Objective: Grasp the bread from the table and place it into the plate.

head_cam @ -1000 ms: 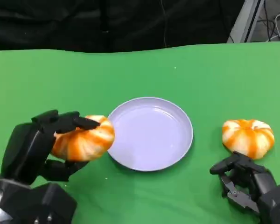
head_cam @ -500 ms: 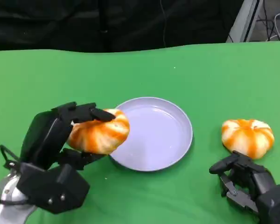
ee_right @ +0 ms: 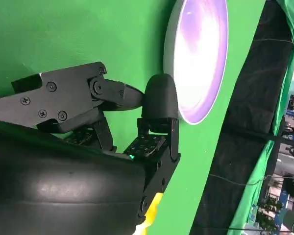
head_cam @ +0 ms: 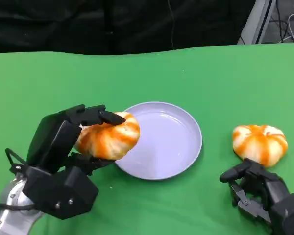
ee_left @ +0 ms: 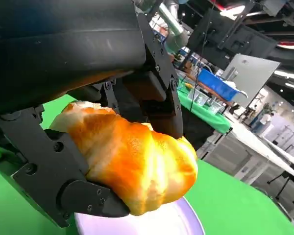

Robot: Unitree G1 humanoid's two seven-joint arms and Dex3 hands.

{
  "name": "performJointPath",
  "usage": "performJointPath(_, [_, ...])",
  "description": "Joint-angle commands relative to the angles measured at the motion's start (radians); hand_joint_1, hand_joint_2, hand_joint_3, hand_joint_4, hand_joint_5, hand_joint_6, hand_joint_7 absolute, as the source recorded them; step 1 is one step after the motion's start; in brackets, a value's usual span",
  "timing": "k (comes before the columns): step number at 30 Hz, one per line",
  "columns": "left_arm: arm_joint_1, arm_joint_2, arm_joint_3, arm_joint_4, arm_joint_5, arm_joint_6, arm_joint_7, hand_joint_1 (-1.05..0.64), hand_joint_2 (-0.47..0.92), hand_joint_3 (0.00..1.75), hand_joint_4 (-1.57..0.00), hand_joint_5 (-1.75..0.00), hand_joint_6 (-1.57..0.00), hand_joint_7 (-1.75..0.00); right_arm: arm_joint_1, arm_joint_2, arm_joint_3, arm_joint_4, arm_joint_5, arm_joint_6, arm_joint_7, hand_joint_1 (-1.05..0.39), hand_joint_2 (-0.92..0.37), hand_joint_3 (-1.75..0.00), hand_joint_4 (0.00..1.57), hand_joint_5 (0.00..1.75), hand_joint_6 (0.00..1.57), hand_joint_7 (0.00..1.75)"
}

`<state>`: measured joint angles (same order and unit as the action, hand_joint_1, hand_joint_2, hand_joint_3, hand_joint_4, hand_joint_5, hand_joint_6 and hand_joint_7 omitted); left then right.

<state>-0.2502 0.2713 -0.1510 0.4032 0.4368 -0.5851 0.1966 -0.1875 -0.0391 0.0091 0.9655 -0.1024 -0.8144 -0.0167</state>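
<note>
The left hand (head_cam: 63, 161) is matte black, built of boxy angular segments with small round screws set into its shell, and a thin black cable loops beside its silver forearm (head_cam: 12, 208). The right hand (head_cam: 262, 193) is the same black, its finger links blocky and bolted, with a rounded fingertip (ee_right: 159, 98) and a smooth shell.

The table (head_cam: 225, 78) is covered in plain bright green. The plate (head_cam: 171, 142) is coloured a pale lavender, without pattern. The bread (head_cam: 110, 136) is striped in orange and cream; in the left wrist view its crust (ee_left: 137, 166) is seen as glossy golden orange. The second bread (head_cam: 260, 143) is striped likewise. Both the left hand (head_cam: 68, 147) and the right hand (head_cam: 259, 193) are finished in black.
</note>
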Motion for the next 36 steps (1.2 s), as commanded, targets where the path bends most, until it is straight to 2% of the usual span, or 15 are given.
performJointPath(1, [-0.095, -0.024, -0.029, 0.07, 0.006, 0.001, -0.02, -0.09, 0.78, 0.65, -0.94, -1.26, -1.07, -0.7, 0.002, -0.005, 0.002, 0.019, -0.012, 0.015, -0.014, -0.15, -0.92, -0.48, 0.7, 1.74, 0.74, 1.2])
performJointPath(6, [-0.144, -0.038, -0.048, 0.123, 0.007, -0.008, -0.02, -0.08, 0.78, 0.66, -0.94, -1.28, -1.06, -0.71, -0.002, -0.006, 0.006, 0.027, -0.02, 0.011, -0.027, -0.15, -0.92, -0.48, 0.69, 1.74, 0.74, 1.2])
performJointPath(8, [-0.245, -0.101, -0.097, 0.244, 0.028, 0.001, -0.027, -0.09, 0.78, 0.65, -0.93, -1.28, -1.06, -0.7, 0.001, 0.003, 0.012, 0.02, -0.03, 0.015, -0.037, -0.17, -0.92, -0.48, 0.7, 1.75, 0.74, 1.2])
performJointPath(10, [-0.307, -0.133, -0.127, 0.324, 0.043, -0.004, -0.021, -0.1, 0.78, 0.64, -0.92, -1.31, -1.06, -0.69, 0.004, 0.01, 0.015, 0.012, -0.033, 0.022, -0.042, -0.18, -0.92, -0.49, 0.7, 1.75, 0.74, 1.2])
performJointPath(14, [-0.338, -0.144, -0.144, 0.375, 0.052, -0.009, -0.007, -0.12, 0.8, 0.62, -0.87, -1.4, -1.06, -0.68, 0.005, 0.015, 0.012, 0.008, -0.026, 0.03, -0.036, -0.17, -0.92, -0.49, 0.69, 1.75, 0.74, 1.19])
performJointPath(22, [-0.367, -0.159, -0.158, 0.404, 0.052, -0.002, -0.01, -0.1, 0.82, 0.59, -0.85, -1.43, -1.06, -0.67, -0.003, 0.016, 0.012, 0.023, -0.031, 0.022, -0.041, -0.18, -0.92, -0.48, 0.69, 1.75, 0.74, 1.2])
performJointPath(33, [-0.399, -0.158, -0.175, 0.486, 0.06, -0.01, -0.02, -0.1, 0.82, 0.57, -0.87, -1.39, -1.05, -0.65, 0.005, 0.019, 0.015, 0.012, -0.033, 0.017, -0.044, -0.16, -0.92, -0.49, 0.69, 1.75, 0.74, 1.21])
performJointPath(35, [-0.401, -0.158, -0.175, 0.499, 0.06, 0.002, -0.027, -0.1, 0.83, 0.55, -0.88, -1.38, -1.05, -0.64, 0.005, 0.02, 0.015, 0.011, -0.033, 0.016, -0.046, -0.15, -0.92, -0.49, 0.69, 1.75, 0.74, 1.21])
performJointPath(36, [-0.402, -0.158, -0.176, 0.505, 0.063, 0.012, -0.029, -0.1, 0.85, 0.49, -0.84, -1.39, -1.06, -0.57, 0.005, 0.02, 0.015, 0.013, -0.033, 0.015, -0.045, -0.15, -0.92, -0.49, 0.7, 1.75, 0.74, 1.21])
